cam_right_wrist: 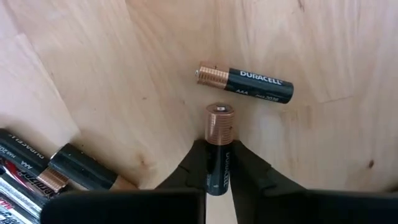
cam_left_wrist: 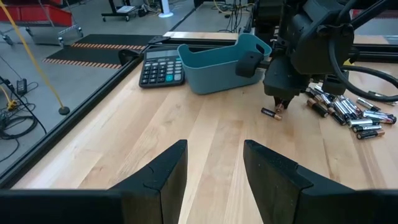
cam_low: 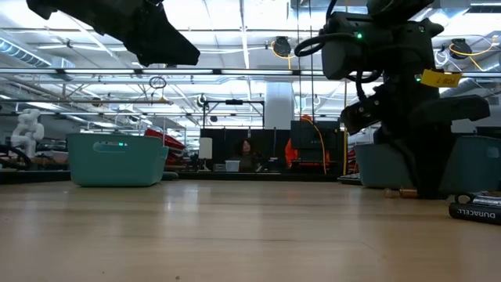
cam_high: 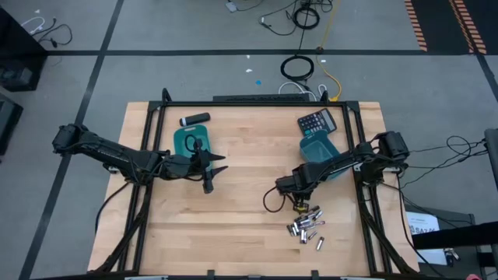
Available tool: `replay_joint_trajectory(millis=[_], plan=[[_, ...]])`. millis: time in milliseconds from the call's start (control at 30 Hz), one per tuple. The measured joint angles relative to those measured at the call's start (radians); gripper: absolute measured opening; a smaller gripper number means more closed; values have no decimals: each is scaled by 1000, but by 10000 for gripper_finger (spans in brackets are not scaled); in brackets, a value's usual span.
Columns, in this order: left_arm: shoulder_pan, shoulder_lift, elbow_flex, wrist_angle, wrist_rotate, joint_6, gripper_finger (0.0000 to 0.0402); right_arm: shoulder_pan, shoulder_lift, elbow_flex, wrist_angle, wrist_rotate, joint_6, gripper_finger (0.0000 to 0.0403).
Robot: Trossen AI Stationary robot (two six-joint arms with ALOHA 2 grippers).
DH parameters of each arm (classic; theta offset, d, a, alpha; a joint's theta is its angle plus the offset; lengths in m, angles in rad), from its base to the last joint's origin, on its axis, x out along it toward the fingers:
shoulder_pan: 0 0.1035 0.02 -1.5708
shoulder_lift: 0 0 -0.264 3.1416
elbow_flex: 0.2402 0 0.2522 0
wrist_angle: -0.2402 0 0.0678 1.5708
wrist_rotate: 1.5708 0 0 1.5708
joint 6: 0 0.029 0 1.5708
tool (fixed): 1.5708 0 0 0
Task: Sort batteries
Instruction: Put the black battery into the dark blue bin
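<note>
The batteries lie in a loose pile on the wood near the table's right near part; the left wrist view shows the pile too. One more battery lies alone on the wood just beyond my right gripper. That gripper points down at the far edge of the pile, shut on a single battery. My left gripper hovers open beside the left teal bin, its fingers spread over bare wood. My right gripper pinches one battery between its two fingers by the black part of its body. The fingers come from above and grip across the battery. Its copper end sticks out sideways from between the fingertips; whether that end touches the table I cannot tell.
The right teal bin stands just beyond my right arm, with the dark calculator behind it. A black cylinder with a white tip lies beyond the left bin. Bare wood spans the table's middle between the grippers.
</note>
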Motion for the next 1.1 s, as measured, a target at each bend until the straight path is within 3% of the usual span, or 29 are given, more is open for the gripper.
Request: replay_joint_trajectory(millis=[433, 633, 867, 1100], plan=[[0, 0, 0, 2, 0, 0, 169, 1, -50, 86, -80, 33, -22, 23], [0, 0, 0, 4, 0, -2, 169, 1, -178, 118, -217, 170, 11, 22], [0, 0, 0, 5, 0, -26, 169, -9, -347, 118, -479, 376, 175, 22], [0, 0, 0, 21, 52, -82, 169, -55, -488, 42, -497, 404, 215, 22]])
